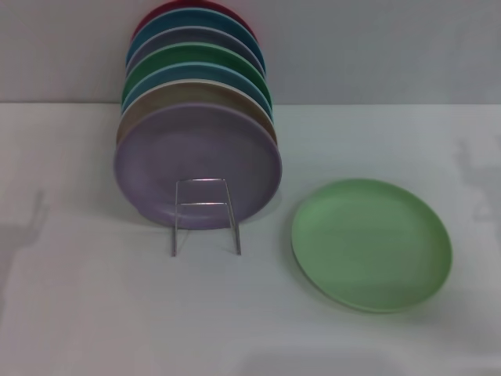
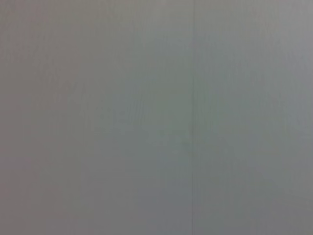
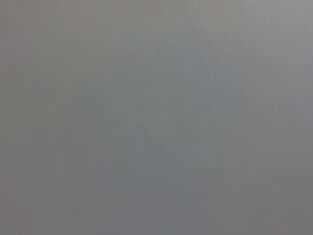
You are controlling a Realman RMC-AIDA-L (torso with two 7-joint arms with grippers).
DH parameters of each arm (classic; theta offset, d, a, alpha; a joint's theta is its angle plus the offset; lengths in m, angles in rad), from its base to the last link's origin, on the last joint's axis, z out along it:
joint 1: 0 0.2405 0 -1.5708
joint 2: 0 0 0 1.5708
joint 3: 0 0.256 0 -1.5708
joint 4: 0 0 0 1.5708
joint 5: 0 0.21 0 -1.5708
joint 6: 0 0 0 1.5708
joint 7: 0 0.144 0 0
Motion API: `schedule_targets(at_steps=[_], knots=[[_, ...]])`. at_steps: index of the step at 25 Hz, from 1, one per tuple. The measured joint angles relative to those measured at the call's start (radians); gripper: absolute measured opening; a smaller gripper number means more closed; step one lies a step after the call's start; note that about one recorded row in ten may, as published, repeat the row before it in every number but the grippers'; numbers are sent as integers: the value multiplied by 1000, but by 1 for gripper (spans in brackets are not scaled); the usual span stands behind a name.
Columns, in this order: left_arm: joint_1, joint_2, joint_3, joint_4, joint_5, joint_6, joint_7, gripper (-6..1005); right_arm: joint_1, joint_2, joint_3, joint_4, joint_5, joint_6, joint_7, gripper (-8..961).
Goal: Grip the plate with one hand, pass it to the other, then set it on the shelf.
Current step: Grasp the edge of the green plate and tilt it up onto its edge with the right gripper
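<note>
Beside shelf (image 1: 206, 215): plate (image 1: 372, 244), flat.

Matt smooth pale green plate (image 1: 372, 244), thin shiny metal wire shelf (image 1: 206, 215), matt white table (image 1: 94, 313)

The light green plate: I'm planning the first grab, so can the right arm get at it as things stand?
Probably yes. The light green plate lies flat on the table, on the robot's right, apart from the rack, with nothing on it. Neither gripper is in view.
</note>
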Motion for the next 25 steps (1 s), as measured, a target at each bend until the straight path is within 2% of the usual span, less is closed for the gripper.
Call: schedule_targets(at_steps=[25], knots=[[-21,3,-3,0,0,-12,7,843,-6,-3,-24,-8,0,39,0,685]])
